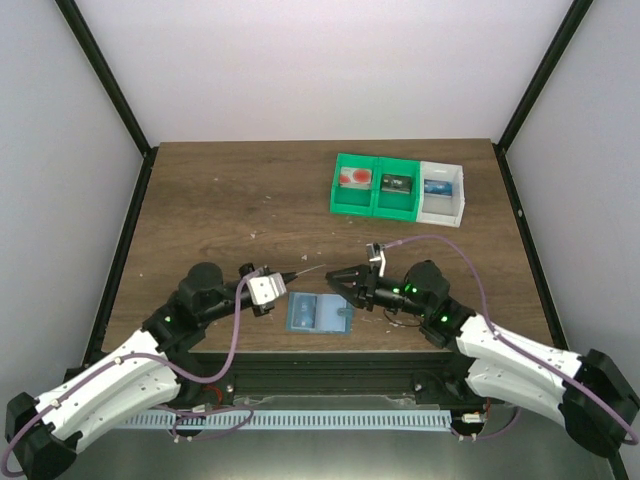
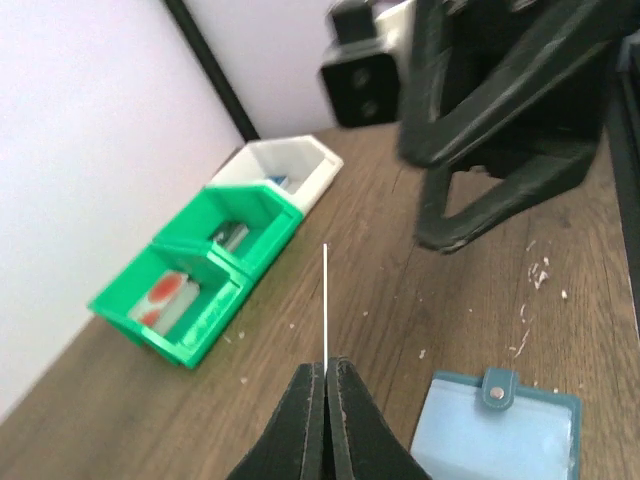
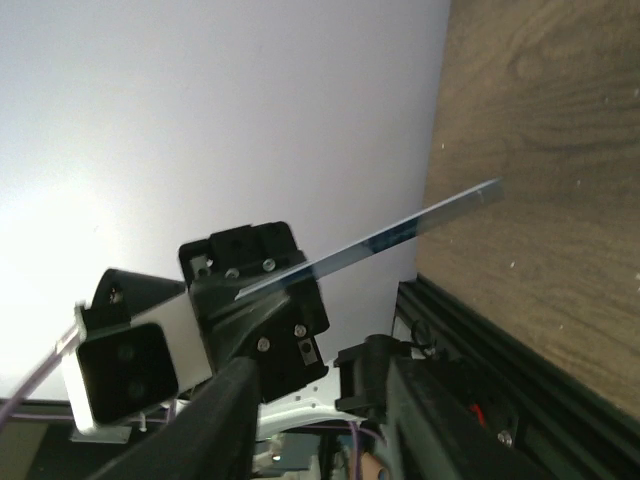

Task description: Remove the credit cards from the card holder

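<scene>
The card holder (image 1: 318,314) is a light-blue wallet lying open and flat on the table near the front edge; its snap tab (image 2: 497,389) shows in the left wrist view. My left gripper (image 1: 291,284) (image 2: 326,366) is shut on one of the credit cards (image 2: 325,300), which appears there as a thin white line, edge-on. From the right wrist the same card (image 3: 400,235) sticks out of the left gripper's fingers (image 3: 235,300) as a bluish strip. My right gripper (image 1: 336,277) (image 3: 320,420) hovers just right of the card, open and holding nothing.
At the back right stand two joined green bins (image 1: 374,186) (image 2: 190,290) and a white bin (image 1: 441,192) (image 2: 285,170), each with a card inside. The right arm's fingers (image 2: 500,140) loom close ahead of the left wrist camera. Black frame posts line the table's sides.
</scene>
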You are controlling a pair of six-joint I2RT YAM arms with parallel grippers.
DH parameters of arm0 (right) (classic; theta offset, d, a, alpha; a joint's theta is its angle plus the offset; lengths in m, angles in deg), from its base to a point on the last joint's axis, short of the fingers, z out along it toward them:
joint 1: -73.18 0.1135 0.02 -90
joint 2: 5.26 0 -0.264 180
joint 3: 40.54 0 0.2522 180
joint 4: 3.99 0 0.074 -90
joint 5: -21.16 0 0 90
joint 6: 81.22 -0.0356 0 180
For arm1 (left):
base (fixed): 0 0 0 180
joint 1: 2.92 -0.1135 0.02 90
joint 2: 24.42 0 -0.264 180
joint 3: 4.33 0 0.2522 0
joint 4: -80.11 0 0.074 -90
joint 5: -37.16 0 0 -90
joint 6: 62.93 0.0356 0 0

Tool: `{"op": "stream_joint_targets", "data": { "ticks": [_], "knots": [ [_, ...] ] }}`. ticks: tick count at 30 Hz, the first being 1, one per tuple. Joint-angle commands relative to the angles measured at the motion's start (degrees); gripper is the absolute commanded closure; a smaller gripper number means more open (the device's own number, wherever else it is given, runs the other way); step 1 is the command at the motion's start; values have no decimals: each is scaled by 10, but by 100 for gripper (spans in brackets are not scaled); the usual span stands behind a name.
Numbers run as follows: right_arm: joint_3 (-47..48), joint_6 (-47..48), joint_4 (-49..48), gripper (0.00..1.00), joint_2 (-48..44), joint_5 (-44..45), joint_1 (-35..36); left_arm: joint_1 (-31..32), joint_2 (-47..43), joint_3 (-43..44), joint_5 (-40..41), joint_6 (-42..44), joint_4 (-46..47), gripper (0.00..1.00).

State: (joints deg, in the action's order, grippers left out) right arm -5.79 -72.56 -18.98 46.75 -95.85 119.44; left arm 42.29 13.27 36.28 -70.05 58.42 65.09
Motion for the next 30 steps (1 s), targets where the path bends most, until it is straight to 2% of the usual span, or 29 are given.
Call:
{"op": "stream_joint_targets", "data": {
  "ticks": [1, 4, 11, 15, 20, 26, 30],
  "knots": [
    [20, 129, 70, 56, -50, 44, -1, -1, 46, 46, 54, -137, 20, 100],
    [13, 180, 76, 52, -74, 62, -1, -2, 80, 72, 37, -224, 25, 100],
    [-15, 274, 85, 52, -114, 124, -1, -30, 93, 65, -2, -462, 115, 100],
    [-40, 274, 65, 52, -152, 144, -1, -74, 96, 65, -17, -616, 138, 100],
    [-42, 260, 71, 51, -152, 172, -11, -102, 122, 74, -61, -750, 146, 100],
    [-44, 194, -38, 50, -91, 44, -77, -112, 103, 9, -95, -924, 281, 100],
    [-37, 146, -140, 47, -25, -16, -85, -111, 90, -26, -84, -994, 339, 100]
  ]
}}
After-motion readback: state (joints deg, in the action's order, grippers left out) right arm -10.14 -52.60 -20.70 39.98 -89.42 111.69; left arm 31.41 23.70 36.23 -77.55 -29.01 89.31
